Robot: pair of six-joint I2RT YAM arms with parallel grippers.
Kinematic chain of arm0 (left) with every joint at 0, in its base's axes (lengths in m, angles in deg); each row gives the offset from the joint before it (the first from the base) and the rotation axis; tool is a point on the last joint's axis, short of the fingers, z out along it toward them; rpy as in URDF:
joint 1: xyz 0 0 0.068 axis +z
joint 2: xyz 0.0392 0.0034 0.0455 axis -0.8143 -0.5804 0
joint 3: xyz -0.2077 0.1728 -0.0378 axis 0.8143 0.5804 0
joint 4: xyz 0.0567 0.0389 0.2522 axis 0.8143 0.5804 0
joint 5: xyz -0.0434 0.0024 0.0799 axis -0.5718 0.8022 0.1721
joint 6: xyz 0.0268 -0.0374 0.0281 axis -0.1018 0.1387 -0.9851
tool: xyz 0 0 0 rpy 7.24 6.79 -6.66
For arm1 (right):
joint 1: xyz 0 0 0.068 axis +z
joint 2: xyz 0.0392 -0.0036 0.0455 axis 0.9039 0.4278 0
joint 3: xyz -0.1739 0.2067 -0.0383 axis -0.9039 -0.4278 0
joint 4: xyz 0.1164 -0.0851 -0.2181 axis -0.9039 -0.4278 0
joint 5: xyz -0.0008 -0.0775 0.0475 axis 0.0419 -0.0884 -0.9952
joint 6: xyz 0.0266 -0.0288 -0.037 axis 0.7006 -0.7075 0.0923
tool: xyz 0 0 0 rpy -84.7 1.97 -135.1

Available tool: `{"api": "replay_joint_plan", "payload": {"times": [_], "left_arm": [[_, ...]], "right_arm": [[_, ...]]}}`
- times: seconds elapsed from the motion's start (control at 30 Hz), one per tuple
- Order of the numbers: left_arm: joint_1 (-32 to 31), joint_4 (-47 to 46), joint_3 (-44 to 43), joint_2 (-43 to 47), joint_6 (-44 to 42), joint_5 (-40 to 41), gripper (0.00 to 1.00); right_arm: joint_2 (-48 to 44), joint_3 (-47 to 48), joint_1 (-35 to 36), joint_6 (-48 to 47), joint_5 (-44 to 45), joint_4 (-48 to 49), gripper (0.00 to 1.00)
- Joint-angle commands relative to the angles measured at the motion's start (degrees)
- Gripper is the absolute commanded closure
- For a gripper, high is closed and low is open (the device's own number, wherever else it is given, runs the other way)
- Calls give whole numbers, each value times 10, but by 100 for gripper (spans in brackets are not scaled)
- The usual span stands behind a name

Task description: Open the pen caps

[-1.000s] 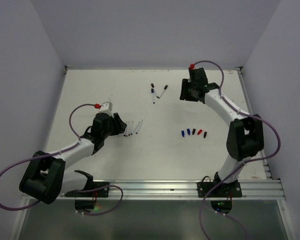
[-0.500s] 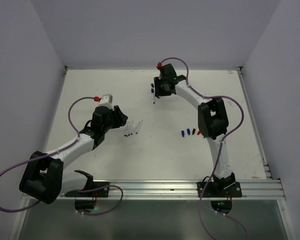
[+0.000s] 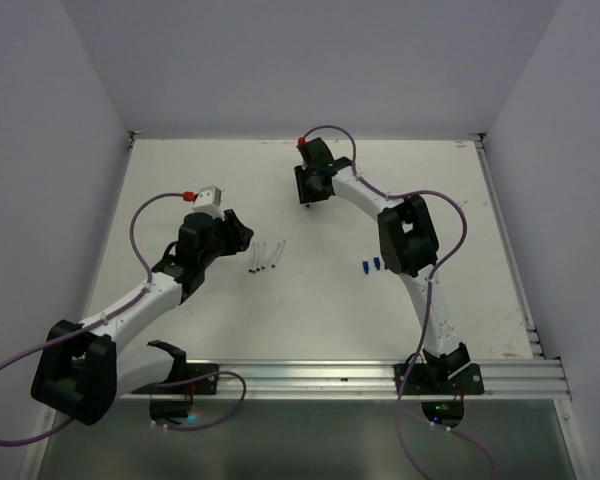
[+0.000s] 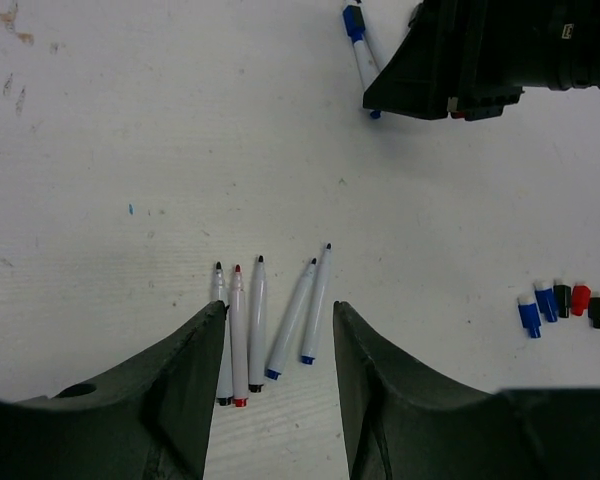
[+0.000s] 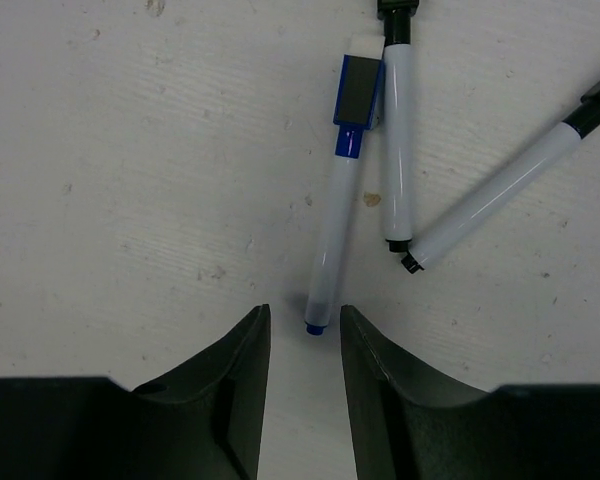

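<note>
Poised with the right hand (image 5: 302,318) low over the far middle of the desk (image 5: 130,200), with fingers slightly parted and gripping nothing, lined up on the tail end of the blue pen (image 5: 330,240), presumably so as to clamp the barrel and leave its blue cap (image 5: 358,92) free for pulling; flanked there by two black-capped pens (image 5: 397,140). Waiting with the left hand (image 4: 279,310) open and empty above five uncapped pens (image 4: 257,320), kept side by side as the finished lot. Parked well to the right: five pulled pen caps (image 4: 560,302) in a tight row, clear of the working area.
</note>
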Motion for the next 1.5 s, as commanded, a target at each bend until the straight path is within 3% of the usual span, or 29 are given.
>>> {"api": "replay_joint_plan", "payload": {"times": [0.0,0.37,0.6,0.67,0.8,0.93,1.1,1.33,1.47], "left_arm": [[4,5,-20,9,-21,-2,50],[4,4,-13,18,-14,-20,51],[4,17,-35,29,-23,-44,52],[5,12,-35,34,-26,-55,51],[4,-3,-30,41,-26,-86,50],[4,-2,-29,41,-25,-95,50],[4,-8,-21,45,-24,-114,50],[5,-13,-39,33,17,-159,49],[5,-65,-37,21,64,-213,51]], "right_arm": [[-4,22,6,-15,22,-1,62],[21,37,7,-16,41,-11,63],[43,66,7,-17,50,-18,69],[48,72,7,-15,50,-18,74],[57,86,7,-14,45,-21,94],[53,77,7,-7,39,-16,100],[-54,-48,7,25,-23,98,100],[-265,-380,7,77,-124,315,100],[-375,-513,7,96,-222,472,100]]}}
